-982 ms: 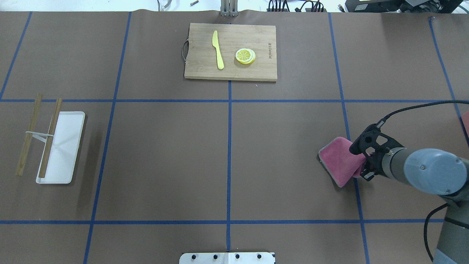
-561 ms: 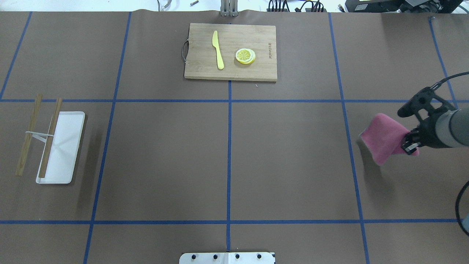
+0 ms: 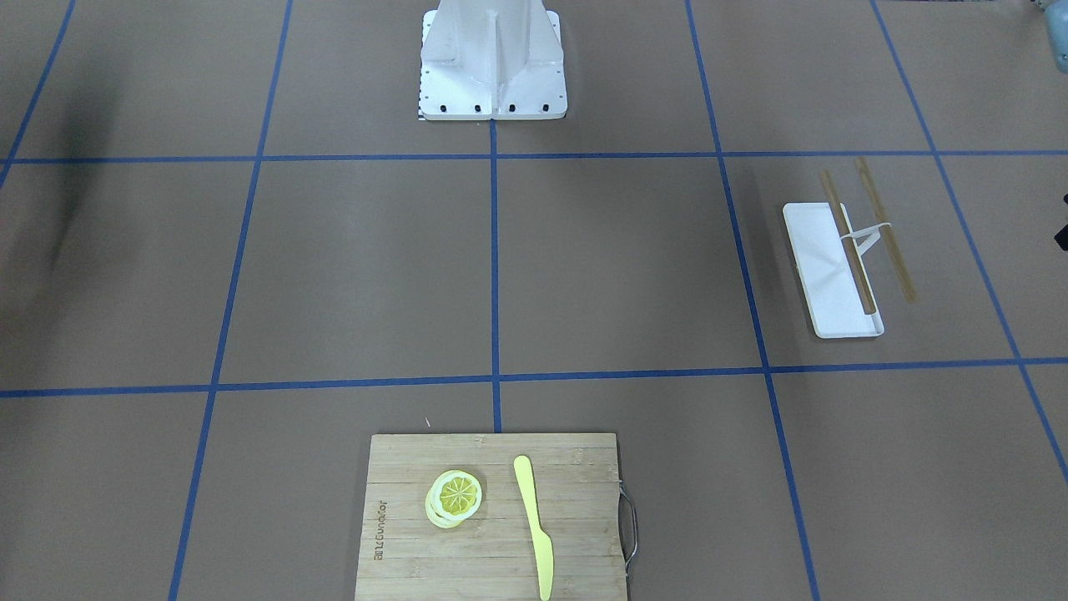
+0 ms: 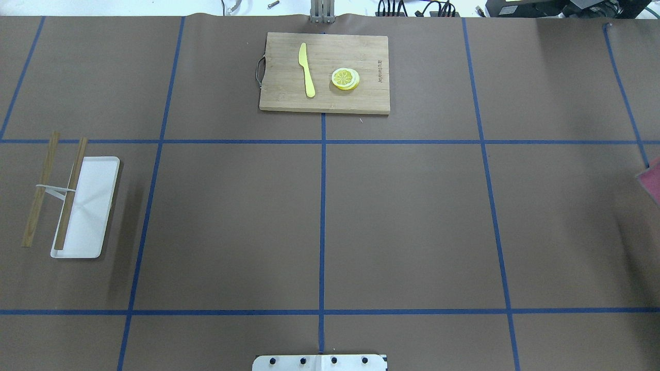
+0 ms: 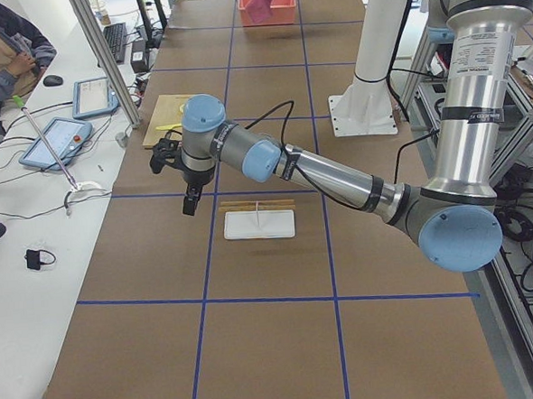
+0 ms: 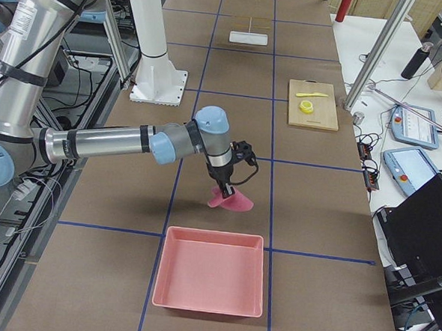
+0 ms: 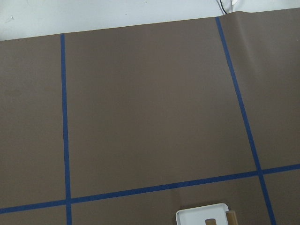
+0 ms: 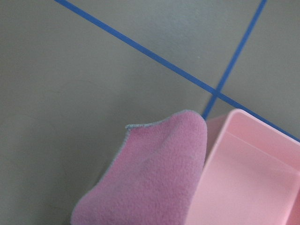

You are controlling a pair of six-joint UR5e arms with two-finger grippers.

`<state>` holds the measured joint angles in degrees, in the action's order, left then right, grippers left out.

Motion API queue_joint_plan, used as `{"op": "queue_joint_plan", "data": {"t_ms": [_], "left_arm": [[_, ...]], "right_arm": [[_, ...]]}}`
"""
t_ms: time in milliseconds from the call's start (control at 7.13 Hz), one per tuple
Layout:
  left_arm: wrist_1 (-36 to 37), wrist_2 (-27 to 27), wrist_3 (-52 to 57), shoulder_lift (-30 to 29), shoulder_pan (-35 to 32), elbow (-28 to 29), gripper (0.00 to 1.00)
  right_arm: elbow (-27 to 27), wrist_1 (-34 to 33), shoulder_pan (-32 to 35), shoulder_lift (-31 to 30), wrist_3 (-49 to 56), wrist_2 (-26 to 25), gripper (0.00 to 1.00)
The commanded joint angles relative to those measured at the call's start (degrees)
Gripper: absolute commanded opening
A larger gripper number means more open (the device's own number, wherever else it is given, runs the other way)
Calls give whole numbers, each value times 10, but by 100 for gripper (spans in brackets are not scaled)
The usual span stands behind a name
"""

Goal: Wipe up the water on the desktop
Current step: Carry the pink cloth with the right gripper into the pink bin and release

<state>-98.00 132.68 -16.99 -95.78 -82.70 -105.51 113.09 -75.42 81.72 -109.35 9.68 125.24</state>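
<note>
The desktop (image 4: 412, 221) is brown with blue tape lines, and I see no water on it. In the exterior right view my right gripper (image 6: 223, 188) hangs a pink cloth (image 6: 232, 202) low over the desktop, just before a pink bin (image 6: 208, 281). The right wrist view shows the cloth (image 8: 154, 178) beside the bin's corner (image 8: 248, 173), but no fingers, so I cannot tell its state. My left gripper (image 5: 188, 207) hovers above the desktop beside the white tray (image 5: 259, 224). I cannot tell whether it is open or shut.
A bamboo cutting board (image 4: 281, 62) at the far middle holds a yellow knife (image 4: 307, 69) and lemon slices (image 4: 345, 79). Two wooden bars run along the white tray (image 4: 85, 221) on the left. The robot base (image 3: 492, 58) stands at the near edge.
My right arm has carried the pink cloth to the right and out of the overhead view. Only a pink patch shows at that view's right edge now.
</note>
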Motion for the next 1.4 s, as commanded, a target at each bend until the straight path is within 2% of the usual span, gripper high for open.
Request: {"op": "queue_joint_plan", "data": {"t_ms": [0,421,561,841,1262], "left_arm": [[4,0,24,23,1,5,97],[4,0,25,24,1,4,97],[4,0,25,24,1,5,97],[4,0,24,24,2,15,97],[40,1,34,39,1,23,97]], "right_arm": [[-71,-35,137,6,108,56,0],[-81,-129,206,11,173,47,0],[-81,-142,205,14,179,34,0],[-104,-142,204,27,177,19,99],[-182,-143,185,95,170,26,100]]}}
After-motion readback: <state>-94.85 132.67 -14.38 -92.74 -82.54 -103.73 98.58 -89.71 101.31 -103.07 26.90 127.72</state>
